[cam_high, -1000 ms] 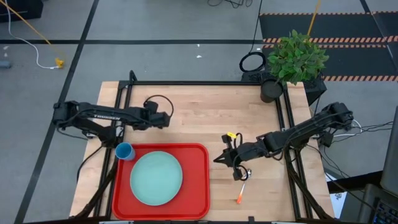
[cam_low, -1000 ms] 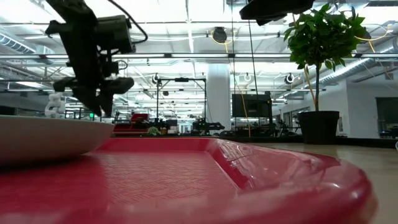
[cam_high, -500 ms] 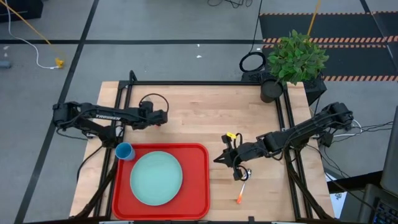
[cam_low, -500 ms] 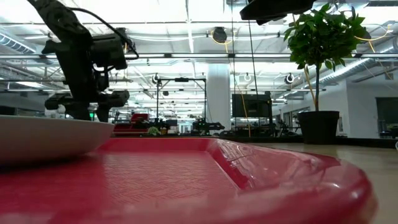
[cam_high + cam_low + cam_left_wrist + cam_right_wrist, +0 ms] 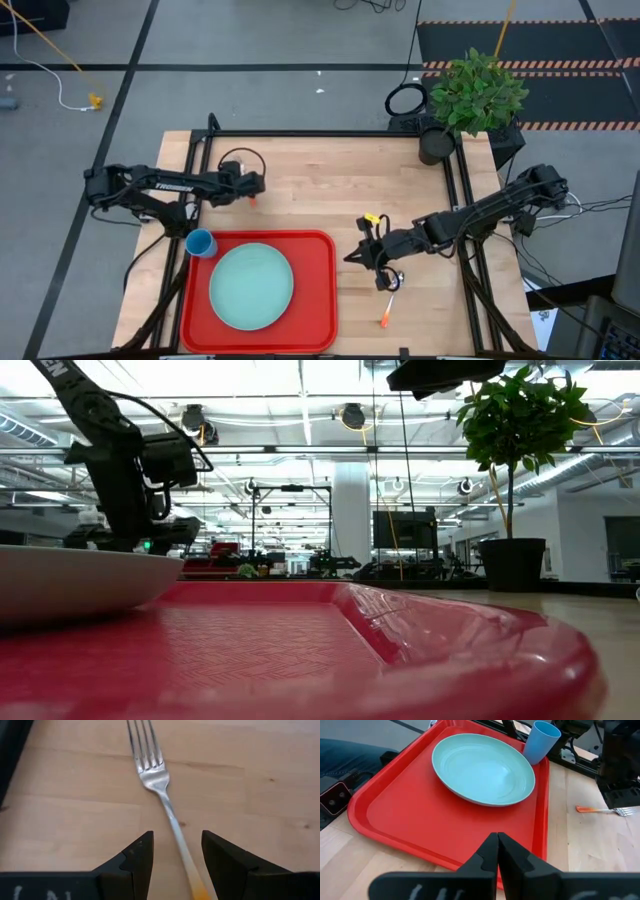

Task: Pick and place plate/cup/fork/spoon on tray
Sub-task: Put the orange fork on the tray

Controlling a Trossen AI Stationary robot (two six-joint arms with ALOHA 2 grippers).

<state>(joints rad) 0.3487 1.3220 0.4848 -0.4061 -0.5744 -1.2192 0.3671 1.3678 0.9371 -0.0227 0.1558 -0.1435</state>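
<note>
Left pincer (image 5: 176, 852) pulled back toward tabletop's left edge, now low over fork (image 5: 162, 790), fingers parted astride handle, nothing gripped. Grasp looks imminent. Right pincer (image 5: 497, 851) closed, empty, near tray (image 5: 410, 827).

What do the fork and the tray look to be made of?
Fork: shiny silver tines and neck, likely polished metal; the handle turns orange, probably plastic. Tray: bright red with a glossy raised rim and soft highlights, seemingly moulded plastic.
</note>
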